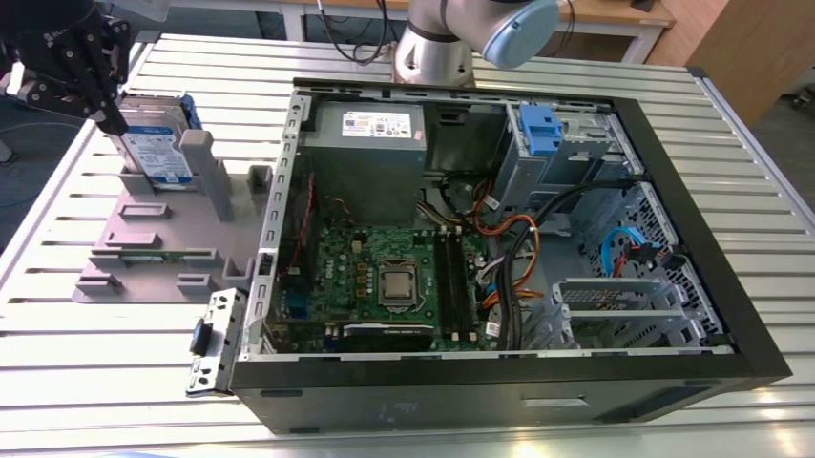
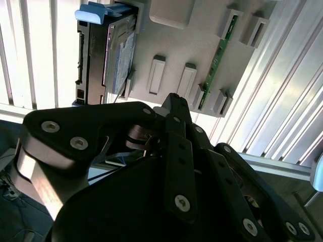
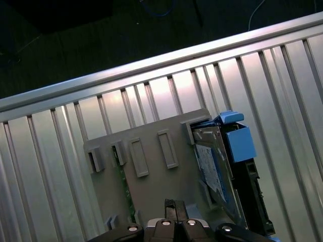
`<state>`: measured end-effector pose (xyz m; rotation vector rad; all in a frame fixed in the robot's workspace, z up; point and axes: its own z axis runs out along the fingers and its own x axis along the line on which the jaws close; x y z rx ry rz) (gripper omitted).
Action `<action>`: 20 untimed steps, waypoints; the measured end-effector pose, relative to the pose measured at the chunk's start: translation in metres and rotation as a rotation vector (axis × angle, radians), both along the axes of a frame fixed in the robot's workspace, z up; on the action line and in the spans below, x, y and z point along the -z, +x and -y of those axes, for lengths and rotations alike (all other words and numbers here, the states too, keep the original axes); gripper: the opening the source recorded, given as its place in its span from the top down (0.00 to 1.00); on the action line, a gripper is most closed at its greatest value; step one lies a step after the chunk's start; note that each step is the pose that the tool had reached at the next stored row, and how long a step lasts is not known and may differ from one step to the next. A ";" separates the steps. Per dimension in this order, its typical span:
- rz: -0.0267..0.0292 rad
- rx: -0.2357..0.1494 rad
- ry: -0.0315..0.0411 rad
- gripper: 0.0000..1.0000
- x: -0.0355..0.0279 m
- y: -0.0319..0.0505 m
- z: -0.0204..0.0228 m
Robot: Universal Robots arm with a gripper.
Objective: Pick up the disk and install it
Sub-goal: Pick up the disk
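The disk [image 1: 156,145] is standing on edge in the grey plastic stand [image 1: 153,234], near the table's [image 1: 90,391] edge on the exterior view's left, with its blue bracket facing the computer case. The gripper [image 1: 113,120] is hanging over the stand just beside the disk's upper edge. Both wrist views show the fingers [image 3: 170,206] pressing together with nothing between them, the disk [image 3: 218,164] lying off to one side of them. A green memory stick [image 2: 220,55] is sitting in another slot of the stand [image 2: 176,48]. The open computer case [image 1: 510,386] is lying beside the stand toward the exterior view's right, exposing its motherboard [image 1: 382,277] and power supply [image 1: 369,143].
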<state>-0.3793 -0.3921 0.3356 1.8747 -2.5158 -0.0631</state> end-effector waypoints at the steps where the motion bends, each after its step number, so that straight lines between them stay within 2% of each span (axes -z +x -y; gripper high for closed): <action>1: 0.0000 -0.001 -0.0001 0.89 0.0000 0.0000 0.0000; 20: 0.0000 -0.011 0.0000 0.89 0.0000 0.0000 0.0000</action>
